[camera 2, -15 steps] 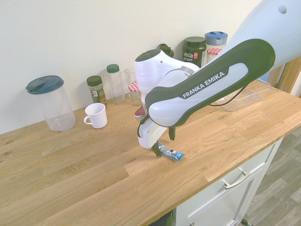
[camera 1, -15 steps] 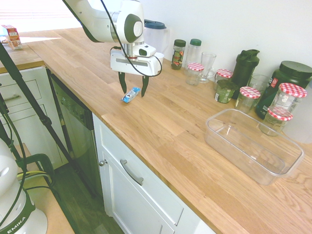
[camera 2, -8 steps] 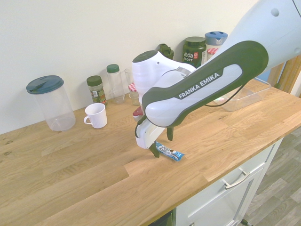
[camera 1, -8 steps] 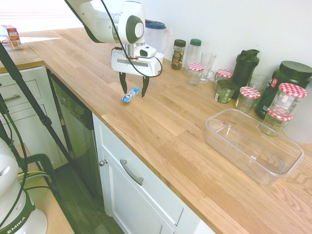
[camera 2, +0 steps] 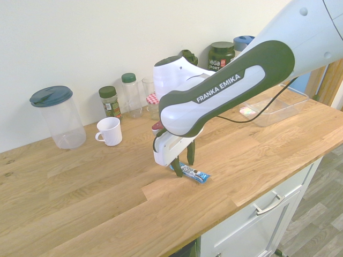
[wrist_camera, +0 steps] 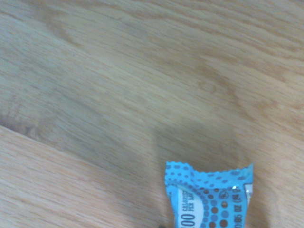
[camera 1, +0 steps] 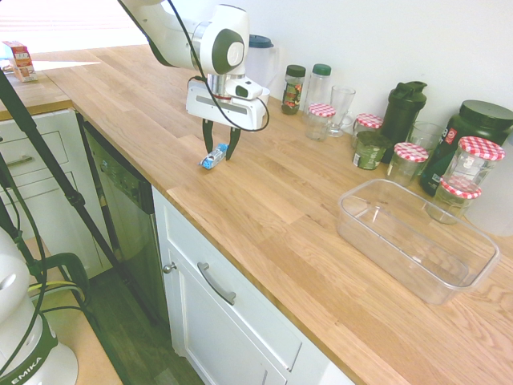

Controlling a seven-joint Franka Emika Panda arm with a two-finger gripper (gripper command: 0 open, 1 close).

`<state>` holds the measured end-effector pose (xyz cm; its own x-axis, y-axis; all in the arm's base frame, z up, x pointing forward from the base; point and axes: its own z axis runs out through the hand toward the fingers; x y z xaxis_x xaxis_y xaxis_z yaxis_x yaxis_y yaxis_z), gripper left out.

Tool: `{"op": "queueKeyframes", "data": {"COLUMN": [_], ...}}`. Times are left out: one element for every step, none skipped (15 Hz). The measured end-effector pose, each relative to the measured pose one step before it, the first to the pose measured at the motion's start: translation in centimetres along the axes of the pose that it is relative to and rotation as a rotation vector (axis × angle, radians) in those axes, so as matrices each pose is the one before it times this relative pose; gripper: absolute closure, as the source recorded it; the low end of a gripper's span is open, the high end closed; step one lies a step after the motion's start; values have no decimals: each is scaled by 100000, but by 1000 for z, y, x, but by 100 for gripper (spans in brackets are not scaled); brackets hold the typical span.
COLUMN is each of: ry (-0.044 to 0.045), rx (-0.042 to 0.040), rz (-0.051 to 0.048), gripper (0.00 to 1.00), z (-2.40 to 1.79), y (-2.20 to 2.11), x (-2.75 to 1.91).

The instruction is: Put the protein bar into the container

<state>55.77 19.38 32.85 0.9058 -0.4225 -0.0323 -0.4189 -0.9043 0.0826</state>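
Note:
The protein bar (camera 1: pixel 212 158) in its blue and white wrapper lies flat on the wooden counter near the front edge. It also shows in the second exterior view (camera 2: pixel 194 173), and one crimped end of the bar (wrist_camera: pixel 209 199) shows at the bottom of the wrist view. My gripper (camera 1: pixel 221 149) points straight down over the bar's far end, fingertips at counter level on either side of it. The fingers (camera 2: pixel 177 170) stand part-way in, with a gap still showing beside the wrapper. The container (camera 1: pixel 345 210), a clear rectangular tub, sits far to the right with nothing in it.
Glass jars with red-checked lids (camera 1: pixel 410 160), a black shaker (camera 1: pixel 403 108), spice jars (camera 1: pixel 294 88) and a dark tub (camera 1: pixel 473 128) line the wall. A lidded clear pitcher (camera 2: pixel 56 115) and a white mug (camera 2: pixel 110 131) stand on the bar's other side.
The fingers have drawn closer together around the bar's end and the hand has sunk slightly. The bar has not moved.

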Motion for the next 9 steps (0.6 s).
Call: {"op": "queueKeyframes", "data": {"ry": [-346, -204, -36, -90, -131, -98, -37, -69, -81], "rx": [-59, -11, -22, -127, -107, -137, -74, -127, -214], "rz": [-101, 37, 33, 28, 106, 94, 111, 206, 495], "gripper": [100, 100, 100, 100, 100, 100, 100, 100, 100], "z": [-10, 3, 6, -9, -16, -25, -30, -21, -3], "y": [165, 137, 138, 119, 89, 51, 44, 83, 219], "x": [220, 200, 159, 119, 83, 50, 53, 82, 173]}}
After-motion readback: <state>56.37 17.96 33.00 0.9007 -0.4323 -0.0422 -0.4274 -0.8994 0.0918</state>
